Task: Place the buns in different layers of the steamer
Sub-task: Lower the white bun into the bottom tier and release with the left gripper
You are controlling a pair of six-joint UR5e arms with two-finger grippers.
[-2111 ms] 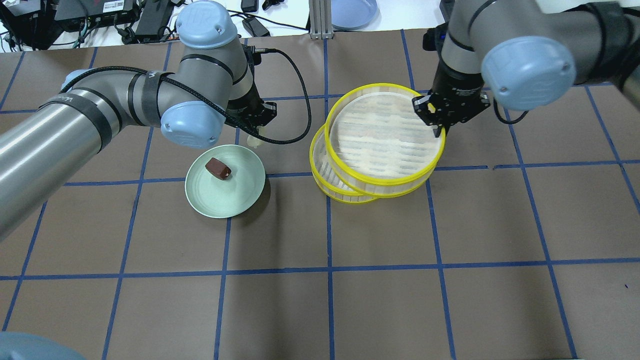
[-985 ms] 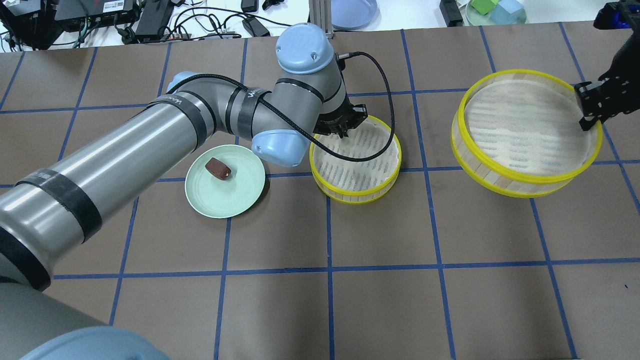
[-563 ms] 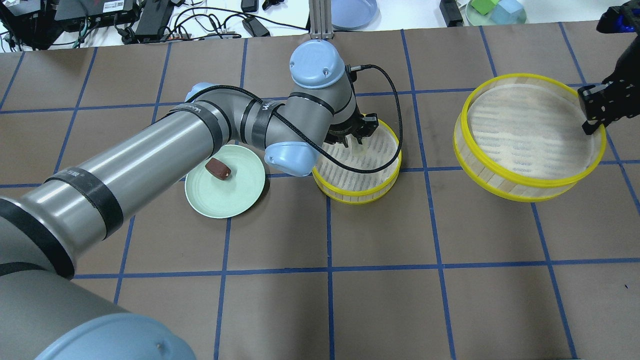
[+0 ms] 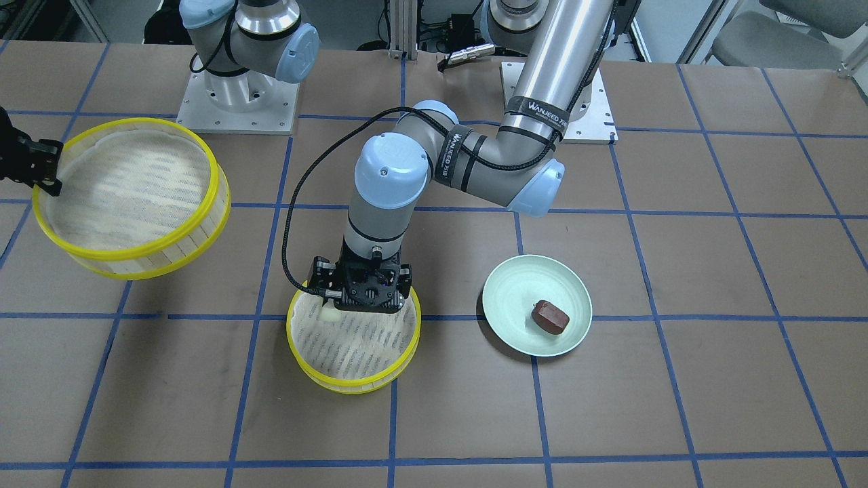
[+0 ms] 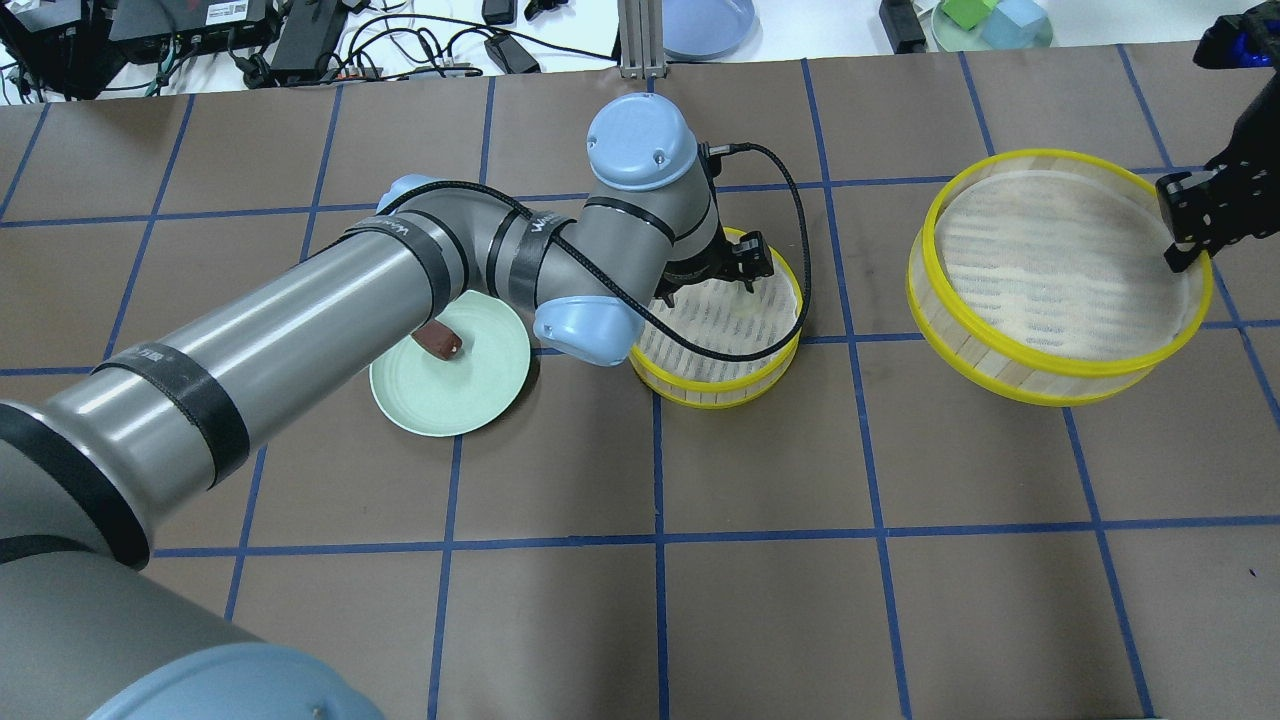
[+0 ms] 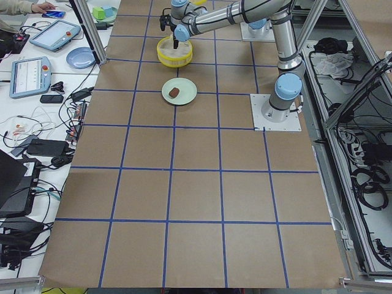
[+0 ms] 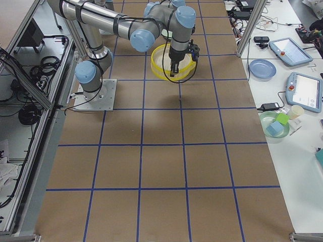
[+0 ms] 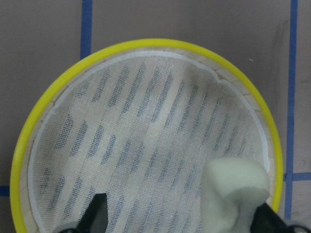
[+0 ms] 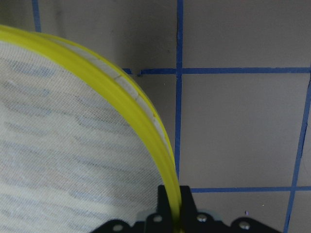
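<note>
My left gripper (image 5: 735, 275) hangs open over the lower steamer layer (image 5: 715, 383), which stands on the table. The cream bun (image 5: 745, 307) clings to one finger above its mesh; the left wrist view shows the bun (image 8: 235, 194) and the fingers (image 8: 98, 211) wide apart. The reddish-brown bun (image 4: 550, 317) lies on the pale green plate (image 4: 515, 298). My right gripper (image 5: 1180, 255) is shut on the rim of the upper layer (image 5: 1050, 365) and holds it tilted above the table at the far right. The right wrist view shows that pinched rim (image 9: 146, 121).
My left arm reaches across the plate (image 5: 450, 390) and half hides the brown bun (image 5: 445, 345). Its black cable drapes over the lower layer. A blue plate (image 5: 705, 25), cables and a dish of blocks (image 5: 990, 20) lie beyond the table's back edge.
The right gripper lifted the upper layer off the stack and carried it right. The left gripper brought the cream bun over the lower layer and opened; the bun still clings to one finger above the mesh.
</note>
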